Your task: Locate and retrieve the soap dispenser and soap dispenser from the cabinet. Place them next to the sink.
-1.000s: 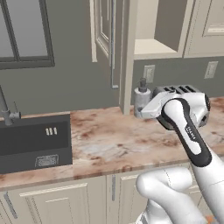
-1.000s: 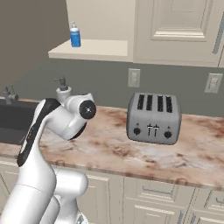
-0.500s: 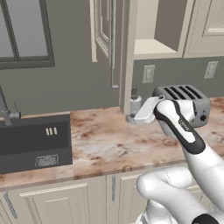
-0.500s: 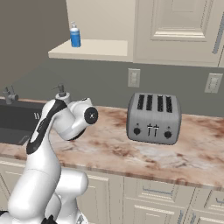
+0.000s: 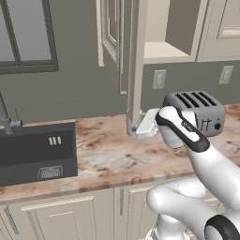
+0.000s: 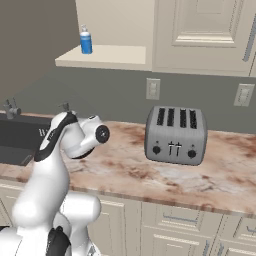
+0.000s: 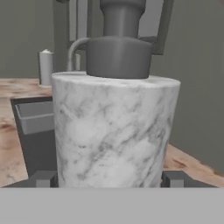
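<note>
The pale grey soap dispenser (image 7: 114, 127), a marbled cylinder with a dark pump top, fills the middle of the hand view, sitting between the two dark fingertips (image 7: 43, 178) that rise on either side of its base. From the left base view the gripper (image 5: 136, 129) hangs low over the speckled countertop (image 5: 103, 154), just in front of the cabinet's (image 5: 140, 56) open door edge, and the bottle itself is partly hidden behind that edge. The right base view adds what the others lack: the bright blue soap dispenser (image 6: 86, 40) stands upright on the beige cabinet shelf (image 6: 107, 56), well above the counter. In that view the arm's wrist covers the grey bottle, with just a thin dark pump tip (image 6: 65, 106) poking above it. The sink (image 5: 37, 152) lies to the left, with its faucet (image 5: 7, 119) behind, and the hand view shows the basin beyond the bottle. A silver toaster (image 6: 175, 135) sits to the right. The jaws stand wide, bracketing the grey bottle; whether they press on it cannot be told.
</note>
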Controlling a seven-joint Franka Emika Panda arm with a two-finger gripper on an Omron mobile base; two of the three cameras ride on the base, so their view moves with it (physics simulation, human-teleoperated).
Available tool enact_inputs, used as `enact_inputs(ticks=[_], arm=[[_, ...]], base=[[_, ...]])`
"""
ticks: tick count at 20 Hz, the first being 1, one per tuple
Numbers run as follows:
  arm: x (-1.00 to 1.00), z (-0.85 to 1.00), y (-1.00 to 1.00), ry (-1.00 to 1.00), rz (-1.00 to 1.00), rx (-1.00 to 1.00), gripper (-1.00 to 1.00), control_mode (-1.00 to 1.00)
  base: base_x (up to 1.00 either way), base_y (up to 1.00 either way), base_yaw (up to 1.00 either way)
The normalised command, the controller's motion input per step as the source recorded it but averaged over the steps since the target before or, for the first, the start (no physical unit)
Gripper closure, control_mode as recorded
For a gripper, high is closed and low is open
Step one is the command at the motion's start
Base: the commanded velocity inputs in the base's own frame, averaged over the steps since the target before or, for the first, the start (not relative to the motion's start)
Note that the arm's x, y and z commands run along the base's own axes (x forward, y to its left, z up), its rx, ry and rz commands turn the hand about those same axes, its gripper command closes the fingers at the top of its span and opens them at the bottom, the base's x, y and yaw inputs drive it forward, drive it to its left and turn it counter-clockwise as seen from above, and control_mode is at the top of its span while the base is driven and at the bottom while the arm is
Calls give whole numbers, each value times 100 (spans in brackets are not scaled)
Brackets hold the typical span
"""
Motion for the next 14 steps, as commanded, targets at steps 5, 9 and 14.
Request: enact_inputs(ticks=[5,9,14], arm=[[9,-23,24,3,4,-2,100,-100],[8,-25,28,0,4,-1,100,-100],[14,-30,35,0,4,-1,100,-100]], base=[[0,0,0],[0,0,0],[0,0,0]])
